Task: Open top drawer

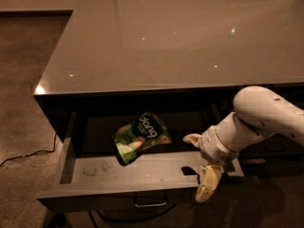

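1. The top drawer [95, 167] stands pulled well out from under the glossy countertop [166, 42].
2. A green snack bag [140, 137] lies inside it, towards the back.
3. The gripper [202, 161] sits at the drawer's right front edge, fingers spread wide, holding nothing.

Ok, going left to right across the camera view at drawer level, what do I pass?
Floor cable, top drawer left wall, green snack bag, gripper over the drawer's front edge, white robot arm.
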Controlling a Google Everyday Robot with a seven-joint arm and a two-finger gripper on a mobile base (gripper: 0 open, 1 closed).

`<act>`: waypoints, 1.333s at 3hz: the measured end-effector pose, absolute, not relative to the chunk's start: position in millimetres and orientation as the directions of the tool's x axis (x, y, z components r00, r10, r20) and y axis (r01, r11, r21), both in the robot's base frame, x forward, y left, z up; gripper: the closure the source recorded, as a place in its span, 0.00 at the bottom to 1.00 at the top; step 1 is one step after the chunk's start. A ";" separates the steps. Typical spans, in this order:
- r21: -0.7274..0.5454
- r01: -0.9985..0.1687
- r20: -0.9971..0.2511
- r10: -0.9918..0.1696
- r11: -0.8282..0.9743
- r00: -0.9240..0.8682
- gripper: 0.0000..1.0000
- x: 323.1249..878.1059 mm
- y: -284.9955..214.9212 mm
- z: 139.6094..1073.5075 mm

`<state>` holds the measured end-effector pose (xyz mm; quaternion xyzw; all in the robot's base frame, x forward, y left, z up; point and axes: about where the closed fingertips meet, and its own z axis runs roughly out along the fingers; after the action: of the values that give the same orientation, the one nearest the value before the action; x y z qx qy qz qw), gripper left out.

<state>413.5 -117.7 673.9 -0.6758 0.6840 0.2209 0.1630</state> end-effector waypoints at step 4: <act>-0.101 -0.969 -0.428 -0.869 -0.227 0.249 0.00 389.6 -87.8 685.8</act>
<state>389.6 -87.8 685.8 -0.7704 0.5962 0.1421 0.1758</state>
